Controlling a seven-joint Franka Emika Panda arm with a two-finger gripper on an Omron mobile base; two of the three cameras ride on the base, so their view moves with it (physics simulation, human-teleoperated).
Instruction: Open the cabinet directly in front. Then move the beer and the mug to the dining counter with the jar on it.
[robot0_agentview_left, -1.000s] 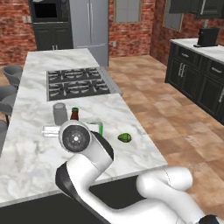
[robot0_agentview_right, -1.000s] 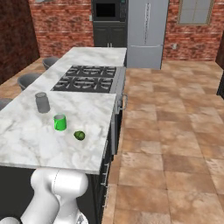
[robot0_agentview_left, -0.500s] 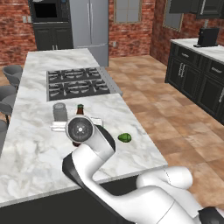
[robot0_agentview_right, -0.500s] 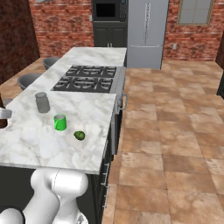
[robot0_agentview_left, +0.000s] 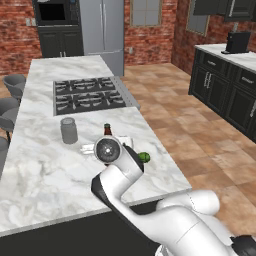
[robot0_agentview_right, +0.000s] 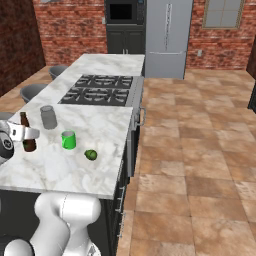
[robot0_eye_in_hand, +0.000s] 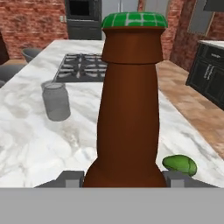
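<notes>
My gripper (robot0_agentview_right: 27, 134) is shut on the beer (robot0_agentview_right: 26, 131), a brown bottle held upright low over the dining counter (robot0_agentview_right: 107, 125) well in from its left edge. In the hand view the beer (robot0_eye_in_hand: 129, 109) stands between the fingertips (robot0_eye_in_hand: 70, 178), its green cap on top. In the left base view my hand (robot0_agentview_left: 107, 150) covers all but the bottle's neck (robot0_agentview_left: 106, 129). The green mug (robot0_agentview_right: 68, 140) stands on the marble to the right of the bottle. The grey jar (robot0_agentview_right: 48, 117) (robot0_agentview_left: 69, 130) (robot0_eye_in_hand: 56, 101) sits just beyond, toward the cooktop.
A small green fruit (robot0_agentview_right: 91, 154) (robot0_agentview_left: 145, 157) (robot0_eye_in_hand: 180, 164) lies near the counter's aisle edge. The black cooktop (robot0_agentview_left: 87, 95) fills the counter's middle. Grey stools (robot0_agentview_left: 12, 85) line the far side. Black wall cabinets (robot0_agentview_left: 220, 6) hang at the far right over another worktop.
The arm has carried the beer to the right over the counter, toward the mug and jar; the bottle has come into the right base view from its left edge.
</notes>
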